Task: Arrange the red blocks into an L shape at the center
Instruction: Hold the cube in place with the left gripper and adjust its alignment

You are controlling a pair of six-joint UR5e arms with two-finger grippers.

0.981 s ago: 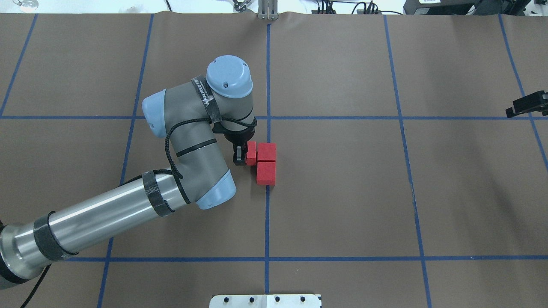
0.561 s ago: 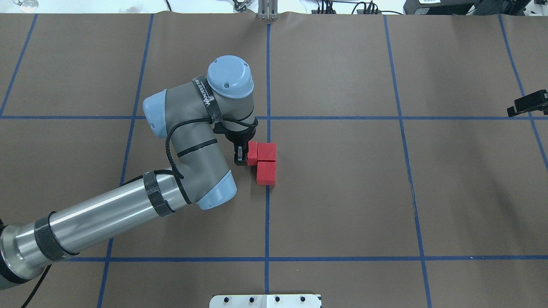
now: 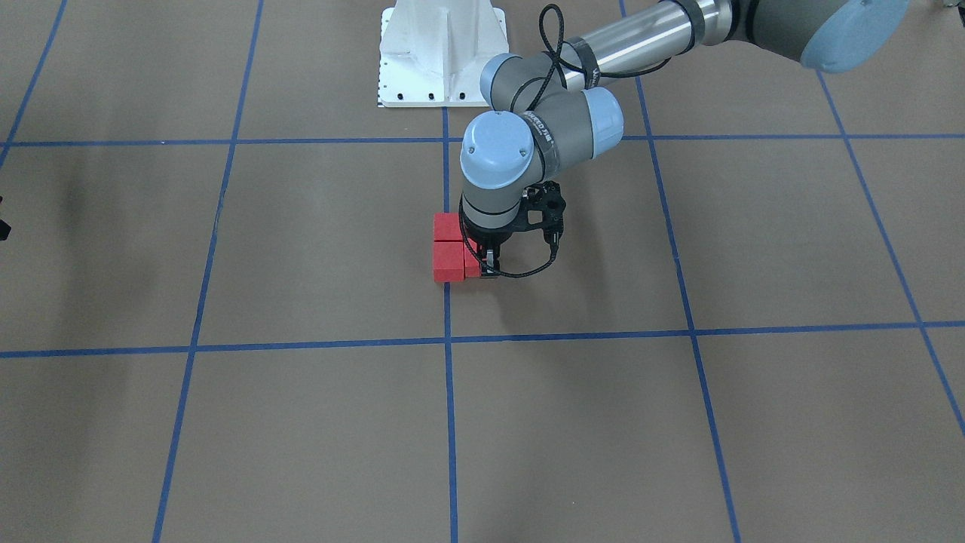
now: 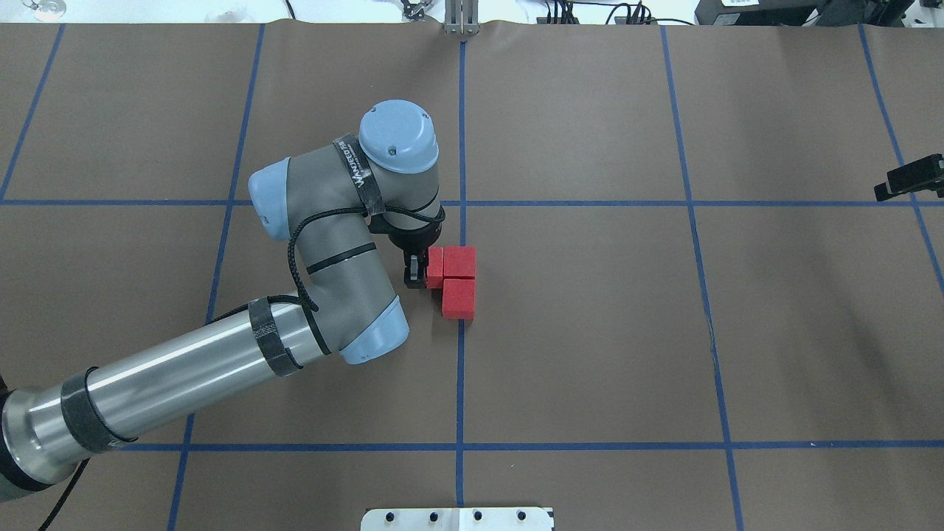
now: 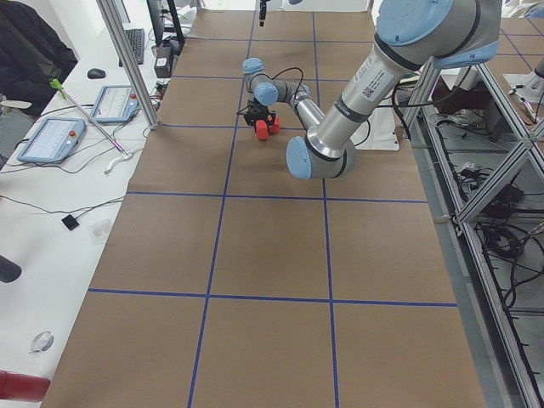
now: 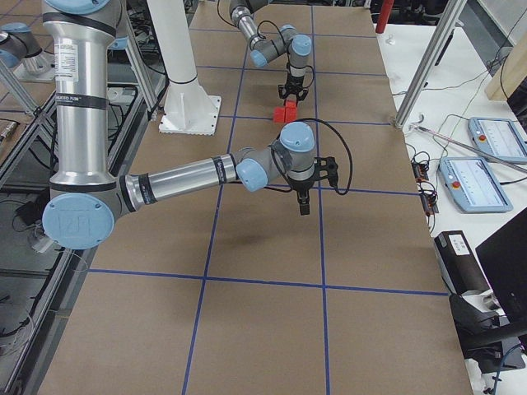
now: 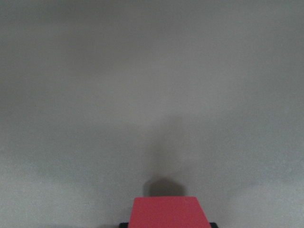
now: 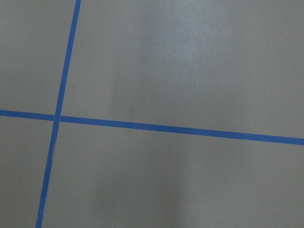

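No text can be read with certainty. A black strap (image 4: 358, 172) around the wrist of the left arm (image 4: 184, 372), left of the middle in the overhead view, carries white capital letters, but they are too small to spell out. In the right-side view, a blue round cap (image 6: 79, 222) at lower left, on the right arm (image 6: 78, 99), has a raised mark, also not legible.
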